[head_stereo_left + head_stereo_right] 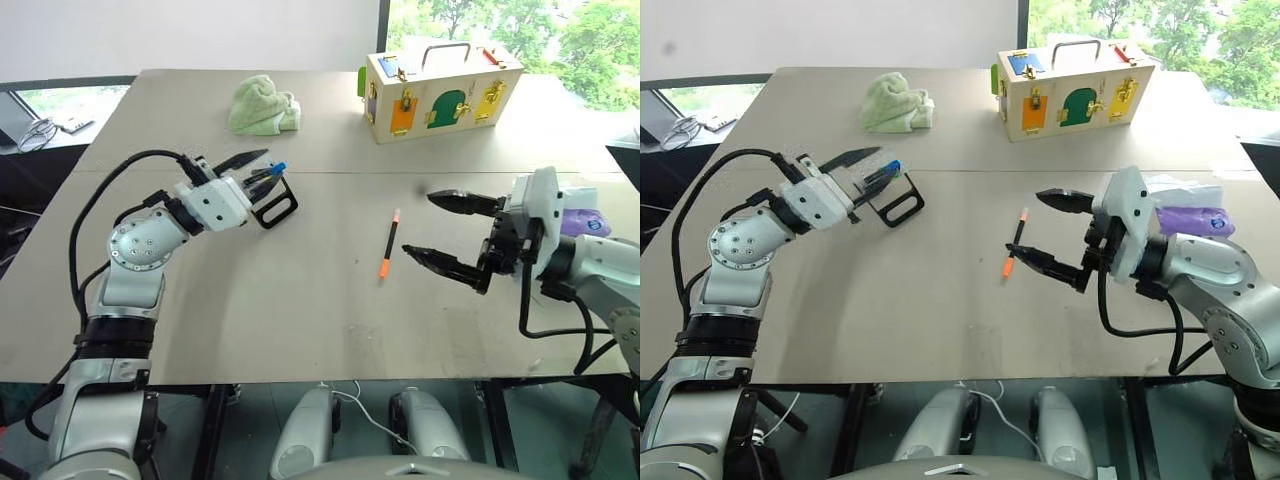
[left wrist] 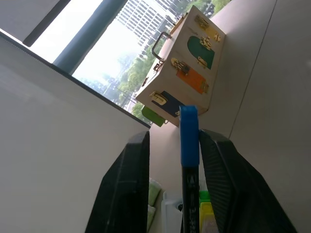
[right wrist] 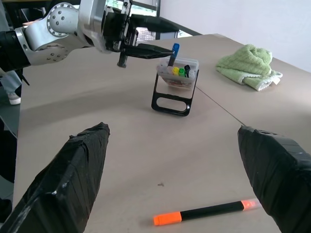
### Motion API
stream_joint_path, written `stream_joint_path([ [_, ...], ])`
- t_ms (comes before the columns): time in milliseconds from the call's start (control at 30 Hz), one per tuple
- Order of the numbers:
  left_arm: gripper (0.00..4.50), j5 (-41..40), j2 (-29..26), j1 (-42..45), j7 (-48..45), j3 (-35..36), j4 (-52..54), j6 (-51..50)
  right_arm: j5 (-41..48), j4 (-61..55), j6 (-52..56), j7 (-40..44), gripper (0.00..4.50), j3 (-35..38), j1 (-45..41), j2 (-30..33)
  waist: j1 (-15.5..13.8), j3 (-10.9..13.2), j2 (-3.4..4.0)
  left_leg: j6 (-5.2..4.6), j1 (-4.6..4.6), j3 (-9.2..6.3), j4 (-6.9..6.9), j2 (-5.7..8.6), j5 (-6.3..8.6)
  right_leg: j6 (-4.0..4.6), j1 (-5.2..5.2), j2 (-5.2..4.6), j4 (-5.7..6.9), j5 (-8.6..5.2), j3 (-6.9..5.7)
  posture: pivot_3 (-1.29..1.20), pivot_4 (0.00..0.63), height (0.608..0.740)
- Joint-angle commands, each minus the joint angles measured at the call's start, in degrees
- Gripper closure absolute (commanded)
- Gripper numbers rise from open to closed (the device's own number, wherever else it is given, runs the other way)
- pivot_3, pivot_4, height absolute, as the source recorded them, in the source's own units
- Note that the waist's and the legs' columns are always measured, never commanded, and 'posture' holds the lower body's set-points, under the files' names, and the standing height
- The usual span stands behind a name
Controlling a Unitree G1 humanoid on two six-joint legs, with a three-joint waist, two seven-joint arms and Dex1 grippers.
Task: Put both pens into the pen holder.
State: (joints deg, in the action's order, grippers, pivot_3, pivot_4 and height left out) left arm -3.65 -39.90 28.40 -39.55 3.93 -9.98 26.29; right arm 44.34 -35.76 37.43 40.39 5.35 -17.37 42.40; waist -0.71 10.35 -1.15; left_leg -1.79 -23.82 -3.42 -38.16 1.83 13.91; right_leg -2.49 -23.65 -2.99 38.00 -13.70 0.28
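The blue pen (image 3: 173,54) stands in the holder (image 3: 176,82). The left gripper (image 3: 154,36) has let go around it. The right gripper (image 1: 438,228) is wide open near the orange pen (image 1: 389,243).

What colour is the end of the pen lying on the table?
Orange, on the pen; clearest in the right wrist view.

**Layout on the table**

The pen holder (image 3: 172,90) is standing on the table (image 1: 250,300) toward the robot's left, with one pen (image 3: 172,56) sitting upright in it among other markers. The left gripper (image 3: 160,36) is hovering around that pen's top end. The second pen (image 1: 389,243) is lying flat near the table's middle, just left of the right gripper (image 1: 440,228). A cloth (image 1: 262,106) and a wooden box (image 1: 440,92) are sitting along the far side, cloth left of box.
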Motion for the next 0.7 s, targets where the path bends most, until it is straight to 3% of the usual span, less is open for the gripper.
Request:
stream_joint_path([
  [33,0.94,-9.4,-0.6,-0.4,-1.4,1.3,14.0,-12.7,0.6,-2.4,-0.3,-0.6,0.0,2.2,0.5,0.5,0.0,0.0,0.0,0.0,-0.01,-0.01,-0.04,0.0,0.0,0.0,0.0,-0.01,0.0,0.0,0.01,0.0,0.15,0.74],
  [67,0.24,-12.8,-0.8,-1.0,-1.2,1.3,17.6,-19.2,0.6,-2.5,-0.4,-0.7,0.0,2.2,0.8,0.4,0.0,0.0,0.0,-0.01,-0.01,0.0,-0.05,0.0,0.01,0.0,0.01,-0.01,0.0,0.0,0.05,0.0,0.15,0.74],
  [100,0.07,-17.5,-0.6,-0.9,1.0,1.4,22.2,-27.8,0.3,-2.5,-0.6,-0.6,0.0,2.3,1.2,0.4,0.0,0.0,0.0,-0.02,-0.01,0.0,-0.05,0.0,0.01,-0.01,0.01,-0.01,0.0,0.0,0.06,0.0,0.15,0.74],
  [200,0.02,-34.7,1.8,3.0,13.8,1.8,34.1,-54.7,-0.2,-2.0,-1.0,-0.5,0.0,3.3,2.6,0.9,0.1,0.0,0.0,-0.02,0.01,-0.08,-0.08,-0.03,0.01,-0.01,0.06,0.02,0.04,0.0,0.17,0.0,0.15,0.74],
  [267,0.02,-40.2,4.2,9.2,26.6,1.2,37.7,-76.2,0.3,-1.6,-1.1,0.4,0.0,5.4,4.3,2.0,-0.3,0.0,-0.03,-0.02,-0.01,-0.22,-0.18,-0.01,0.01,-0.03,0.12,0.03,0.07,-0.01,0.05,0.0,0.15,0.74],
  [333,0.02,-44.1,4.9,15.9,30.9,-1.1,37.7,-94.7,-0.3,-1.7,-1.5,2.0,0.0,7.4,6.9,3.8,-0.2,0.0,-0.03,-0.03,0.03,-0.28,-0.25,0.05,0.01,-0.12,0.23,0.31,0.08,0.05,-0.16,0.0,0.15,0.74],
  [400,0.02,-46.7,10.1,23.7,31.8,-2.5,29.4,-110.6,-1.6,-2.0,-2.5,3.1,0.0,10.0,10.3,5.4,-0.2,0.0,-0.01,-0.04,0.13,-0.29,-0.28,0.11,0.0,-0.19,0.34,0.32,0.08,0.06,-0.2,0.0,0.15,0.74],
  [500,0.02,-47.0,16.5,32.1,34.8,-6.1,12.5,-118.8,-4.0,-3.1,-6.7,6.0,0.0,15.1,16.9,6.0,-0.1,0.0,0.0,-0.05,0.21,-0.25,-0.28,0.17,0.0,-0.23,0.41,0.35,0.09,0.07,-0.16,0.0,0.15,0.74],
  [633,0.02,-43.1,25.4,39.2,38.4,-7.7,-5.6,-118.8,-6.6,-3.8,-8.7,7.9,0.0,21.2,24.4,7.2,0.7,0.0,0.01,0.03,0.19,-0.14,-0.22,0.13,-0.05,-0.21,0.29,0.37,0.13,0.08,0.0,0.0,0.15,0.74],
  [700,0.02,-37.5,29.2,42.4,37.7,-10.3,-13.5,-116.2,-6.8,-4.2,-9.0,8.0,0.0,23.5,26.7,7.0,0.5,0.0,0.01,0.2,0.12,-0.13,-0.22,0.13,-0.14,-0.2,0.25,0.37,0.1,0.08,0.0,0.0,0.15,0.74],
])
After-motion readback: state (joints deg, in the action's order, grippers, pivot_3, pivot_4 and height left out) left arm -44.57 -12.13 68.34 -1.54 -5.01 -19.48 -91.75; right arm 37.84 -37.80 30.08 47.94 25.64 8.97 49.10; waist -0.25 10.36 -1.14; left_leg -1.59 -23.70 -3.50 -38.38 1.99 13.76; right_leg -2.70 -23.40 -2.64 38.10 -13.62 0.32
